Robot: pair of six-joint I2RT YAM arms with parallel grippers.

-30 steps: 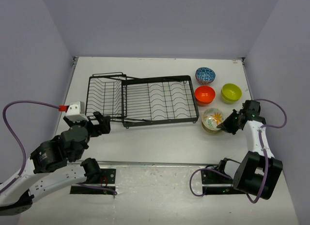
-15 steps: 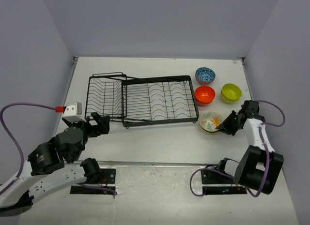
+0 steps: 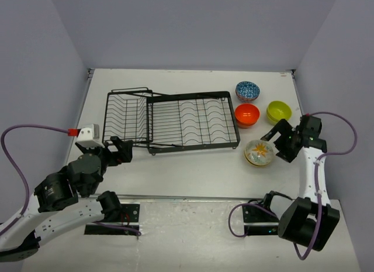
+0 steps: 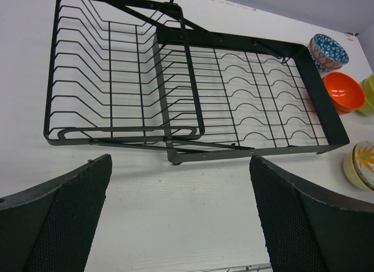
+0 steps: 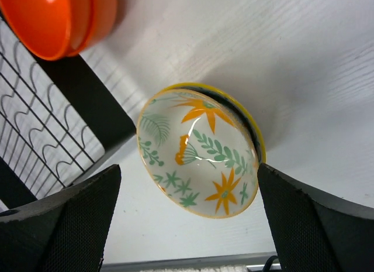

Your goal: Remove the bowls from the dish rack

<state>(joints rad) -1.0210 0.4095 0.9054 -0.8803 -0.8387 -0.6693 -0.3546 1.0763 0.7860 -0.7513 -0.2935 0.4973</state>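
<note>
left gripper [image 3: 121, 149] at front-left, jaws spread, holding nothing. strip of bare table [image 3: 193, 167] between it and dish rack [image 3: 175, 120]. right gripper [image 3: 279, 143] jaws spread wide; one second ago pinched on floral bowl [image 3: 259, 152] rim. bowl now released, on table just left of fingers, not touching. rack's right end near bowl. farther back, right of rack: orange bowl [image 3: 247, 114], lime bowl [image 3: 279, 112], blue patterned bowl [image 3: 248, 91], on table, apart from each other.
</note>
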